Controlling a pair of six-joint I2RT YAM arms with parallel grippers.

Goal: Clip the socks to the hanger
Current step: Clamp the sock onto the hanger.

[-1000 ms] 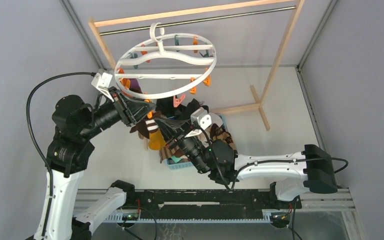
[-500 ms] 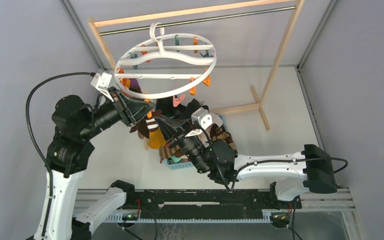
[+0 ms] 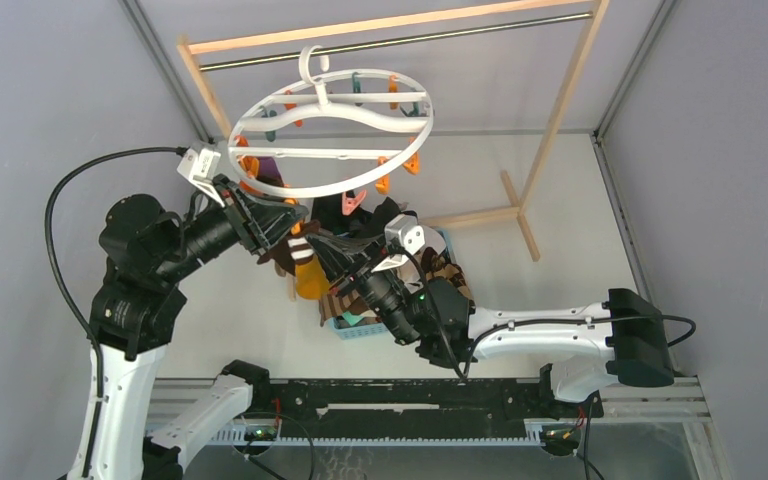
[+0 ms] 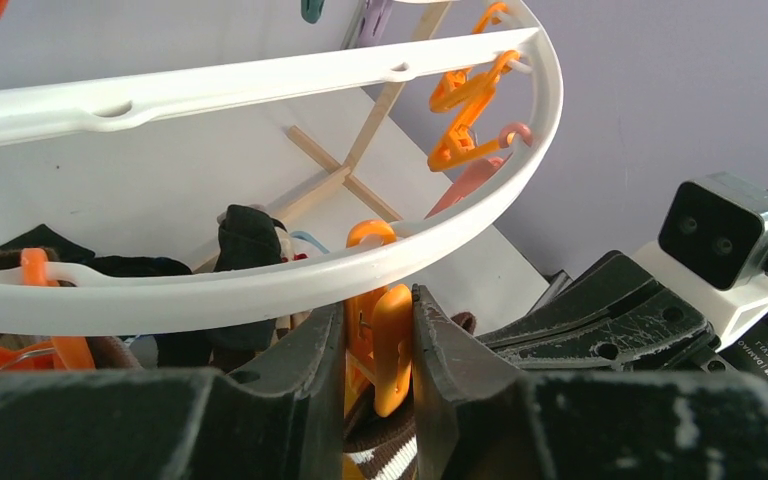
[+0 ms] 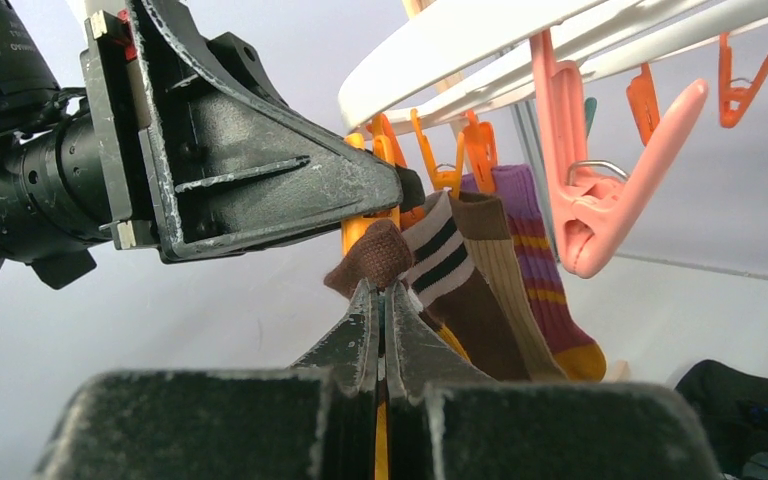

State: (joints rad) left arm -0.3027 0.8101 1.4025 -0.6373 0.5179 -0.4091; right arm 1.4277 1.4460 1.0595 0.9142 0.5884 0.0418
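Note:
The white ring hanger (image 3: 330,130) hangs by its hook from the metal rod. My left gripper (image 3: 295,225) is shut on an orange clothespin (image 4: 388,340) under the ring's near rim (image 4: 260,280), squeezing it between both fingers. My right gripper (image 5: 380,295) is shut on the brown cuff of a sock (image 5: 375,255), held up just below that clothespin. The sock's brown-and-white stripes show under the pin (image 4: 380,450). Striped brown, tan and maroon socks (image 5: 505,270) hang from neighbouring orange pins. More socks fill the basket (image 3: 360,328).
The wooden-framed rack (image 3: 560,110) with its metal rod stands at the back, its foot (image 3: 515,215) to the right. A pink clothespin (image 5: 590,200) dangles close to the right of my right gripper. The light-blue basket lies under the right arm.
My left arm has hardly moved, and neither has the ring. My right gripper stays shut on the sock cuff at the pin.

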